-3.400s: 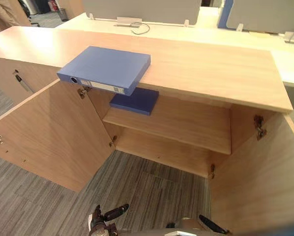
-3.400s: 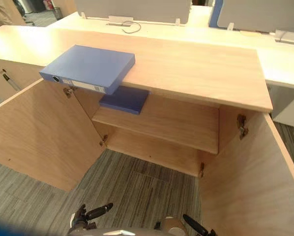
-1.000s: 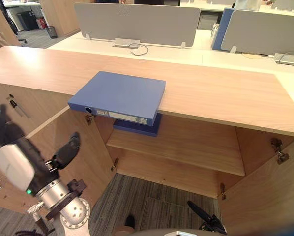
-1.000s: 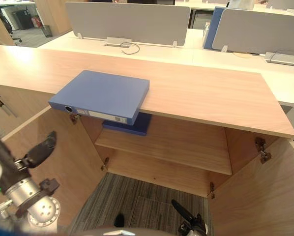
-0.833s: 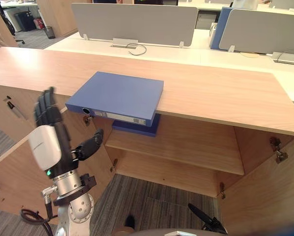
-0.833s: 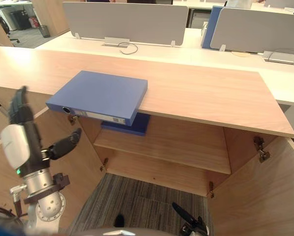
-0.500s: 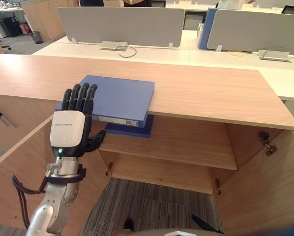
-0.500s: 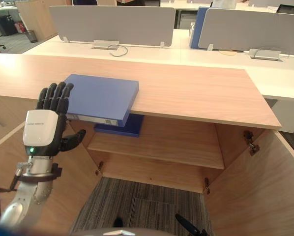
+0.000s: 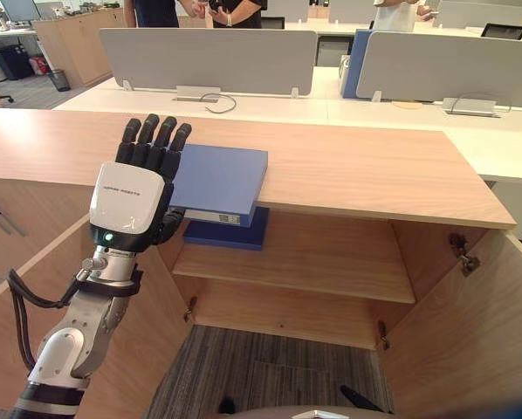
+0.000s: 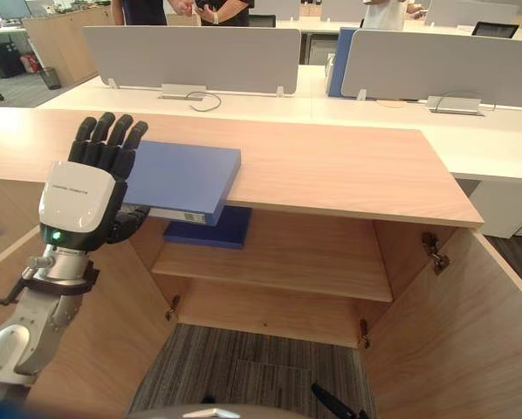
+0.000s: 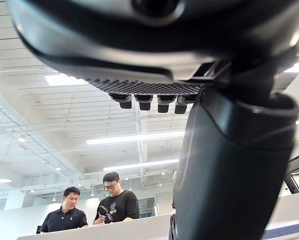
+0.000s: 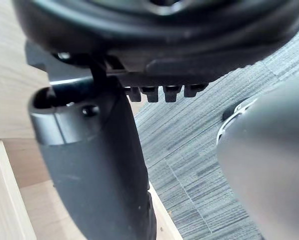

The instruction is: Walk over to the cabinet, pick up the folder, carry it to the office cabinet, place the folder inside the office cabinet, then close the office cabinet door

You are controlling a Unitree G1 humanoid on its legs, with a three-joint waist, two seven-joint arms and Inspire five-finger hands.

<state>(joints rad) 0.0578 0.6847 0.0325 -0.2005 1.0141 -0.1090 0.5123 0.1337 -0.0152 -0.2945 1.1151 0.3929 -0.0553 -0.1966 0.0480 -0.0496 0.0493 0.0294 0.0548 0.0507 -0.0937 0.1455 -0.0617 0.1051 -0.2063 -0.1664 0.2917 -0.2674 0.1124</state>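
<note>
Left eye view: your left hand (image 9: 130,205) is up, fingers straight, holding nothing; the blue folder (image 9: 222,179) lies on the cabinet top (image 9: 357,170), poking over its front edge, easy to grab.

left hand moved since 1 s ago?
Yes. The left hand rose from beside the open left door up to the folder's left end; its straight fingers now overlap the cabinet top.

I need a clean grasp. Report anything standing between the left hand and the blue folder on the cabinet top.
Nothing visible does. The left hand, fingers straight, is raised beside the folder on the cabinet top. Another blue folder lies on the shelf below, off that path.
</note>
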